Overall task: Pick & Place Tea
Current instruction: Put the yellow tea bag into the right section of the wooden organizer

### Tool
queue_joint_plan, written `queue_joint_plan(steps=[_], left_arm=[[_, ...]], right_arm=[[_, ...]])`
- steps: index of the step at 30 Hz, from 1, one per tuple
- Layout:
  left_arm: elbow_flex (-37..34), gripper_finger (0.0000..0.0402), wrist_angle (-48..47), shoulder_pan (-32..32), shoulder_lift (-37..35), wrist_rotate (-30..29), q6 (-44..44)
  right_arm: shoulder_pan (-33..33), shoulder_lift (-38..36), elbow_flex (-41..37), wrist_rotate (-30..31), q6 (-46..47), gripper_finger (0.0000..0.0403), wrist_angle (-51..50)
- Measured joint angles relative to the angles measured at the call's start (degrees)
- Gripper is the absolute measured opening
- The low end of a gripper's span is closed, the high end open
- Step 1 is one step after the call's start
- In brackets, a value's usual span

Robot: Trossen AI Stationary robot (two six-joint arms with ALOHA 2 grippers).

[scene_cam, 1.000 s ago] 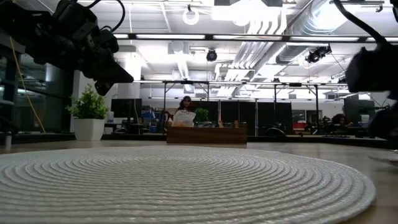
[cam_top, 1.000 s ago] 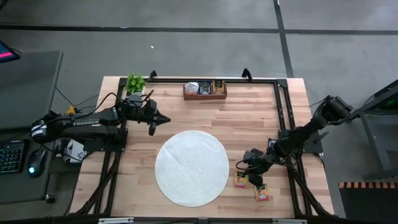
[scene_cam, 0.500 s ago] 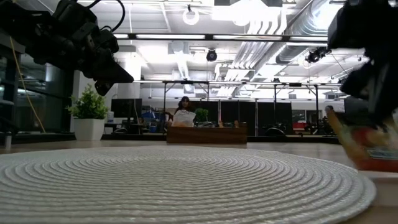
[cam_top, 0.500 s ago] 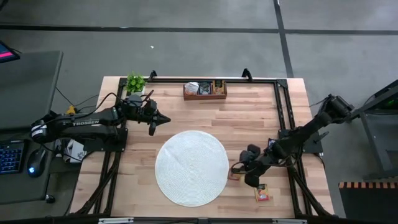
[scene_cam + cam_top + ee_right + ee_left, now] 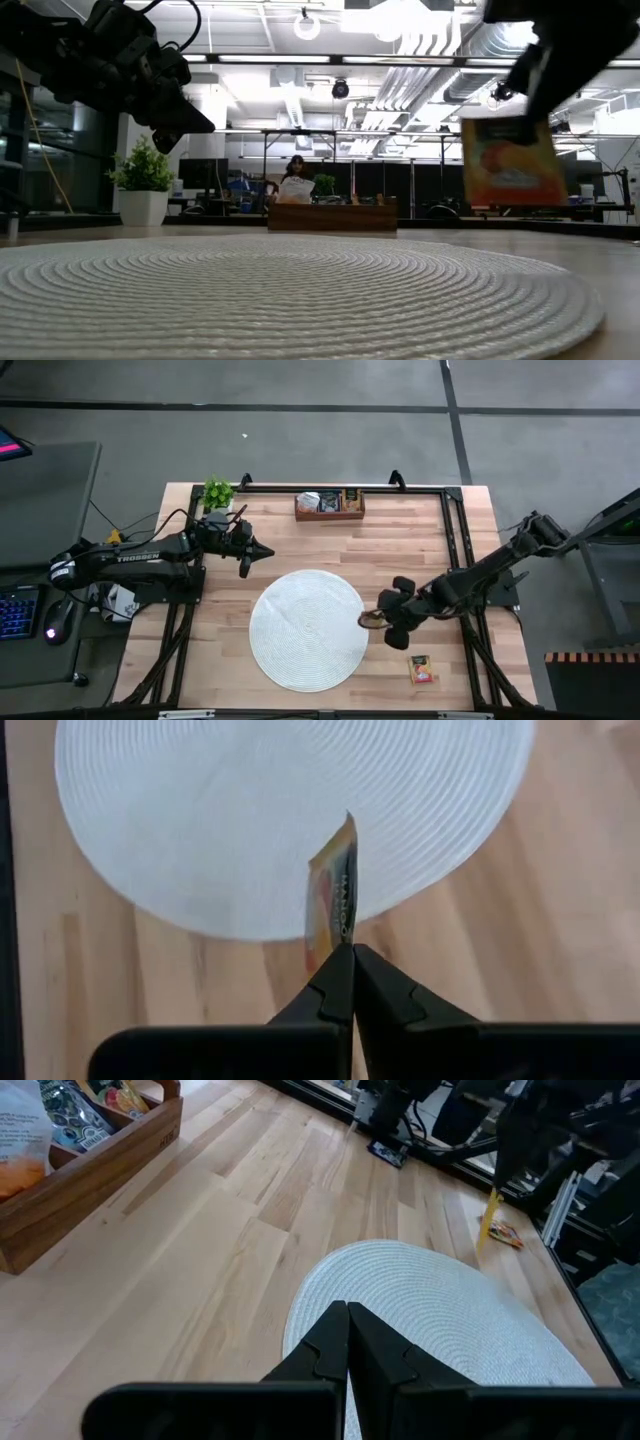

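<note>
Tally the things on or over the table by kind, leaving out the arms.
Orange tea sachets: 2 (one held by the right gripper, one lying on the wood)
Round white woven mat: 1
Wooden tray: 1
Potted plant: 1
Packets in the tray: 3
Small dark packet by the right arm's base: 1
Total: 9

I see a white round mat (image 5: 307,629) with a ribbed ring pattern on my pale wood table (image 5: 400,550). My black right hand (image 5: 372,622) holds an orange-and-yellow sachet (image 5: 512,161). Another orange sachet (image 5: 421,670) lies nearby. The tray (image 5: 329,505) is brown, the plant (image 5: 218,492) green.
</note>
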Motion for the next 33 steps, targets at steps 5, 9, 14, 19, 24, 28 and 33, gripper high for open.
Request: queue_joint_plan(steps=[5, 9, 14, 19, 24, 28, 33], left_arm=[[0.00, 0.0000, 0.00, -0.02, 0.00, 0.00, 0.00], [0.00, 0.0000, 0.00, -0.02, 0.02, 0.00, 0.00], [0.00, 0.0000, -0.02, -0.01, 0.01, 0.00, 0.00], [0.00, 0.0000, 0.00, 0.00, 0.00, 0.00, 0.00], [0.00, 0.0000, 0.00, -0.01, 0.01, 0.00, 0.00], [0.00, 0.0000, 0.00, -0.01, 0.01, 0.00, 0.00], [0.00, 0.0000, -0.01, -0.02, 0.00, 0.00, 0.00]], right_arm=[[-3.67, 0.00, 4.31, 0.24, -4.73, 0.0000, -4.08], [-6.98, 0.00, 7.42, 0.13, -7.99, 0.0000, -6.92], [-11.62, 0.00, 11.36, 0.17, -11.80, 0.0000, -9.04], [-17.73, -0.04, 15.16, 0.27, -16.38, 0.0000, -10.97], [-25.49, -0.04, 18.38, -0.03, -22.90, 0.0000, -12.24], [-32.65, -0.04, 20.65, -0.90, -28.74, 0.0000, -11.99], [-41.21, -0.07, 22.52, -1.98, -35.76, 0.0000, -9.83]])
